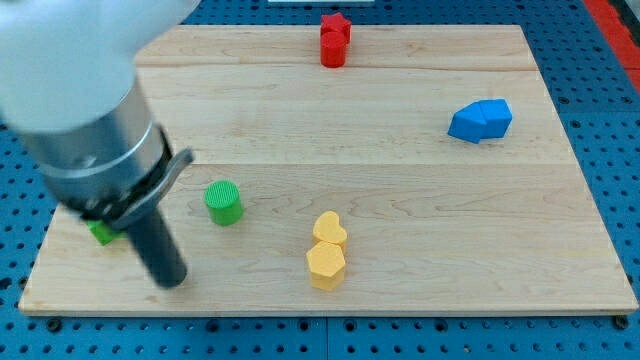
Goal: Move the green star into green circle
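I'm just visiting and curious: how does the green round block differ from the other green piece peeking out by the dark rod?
The green round block stands in full view, clear of the arm; the other green block is mostly hidden behind it, near the board's left edge. The round block's ridged cylinder shape is plain; the other's shape cannot be made out. My tip sits nearer the hidden one, towards the view's bottom. Both are green and lie on the wooden board.

My tip (170, 280): moving across the worktop (420, 200), lower left.
Green star (101, 233): mostly hidden, just left of the tip.
Green circle (223, 202): right of the tip, slightly above.
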